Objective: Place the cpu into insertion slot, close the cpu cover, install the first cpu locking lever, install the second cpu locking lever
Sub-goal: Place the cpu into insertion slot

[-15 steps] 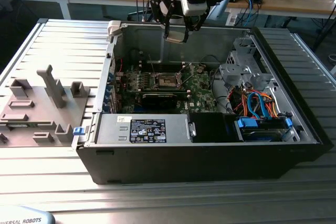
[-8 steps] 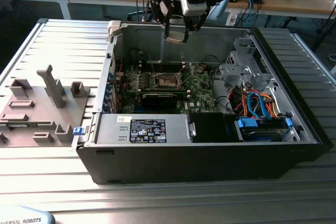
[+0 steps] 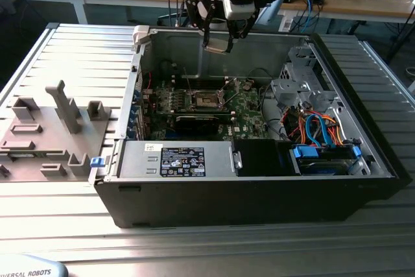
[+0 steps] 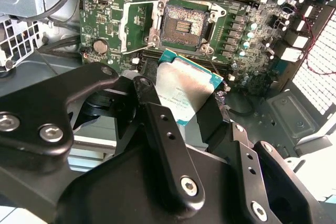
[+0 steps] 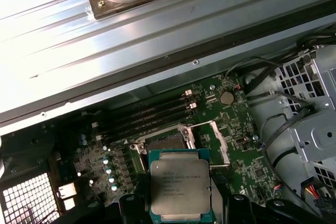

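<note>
In the exterior view the pincer [image 3: 217, 38] hangs high over the open black case [image 3: 259, 186] on the ribbed metal tabletop [image 3: 78, 50], pinching the cpu [image 3: 217, 46] well above the slot [image 3: 209, 98]. Both wrist views add detail: the cpu's dull silver square top on green backing sits between black fingers [image 4: 163, 129]. The dark slot lies bare, with the thin cover [image 4: 125, 24] swung open beside it.

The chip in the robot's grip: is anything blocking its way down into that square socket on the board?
Nothing visible does. The tool holds the cpu over the open case, above the board. The slot lies bare, with nothing resting on it, and its cover stands swung open beside it.
</note>
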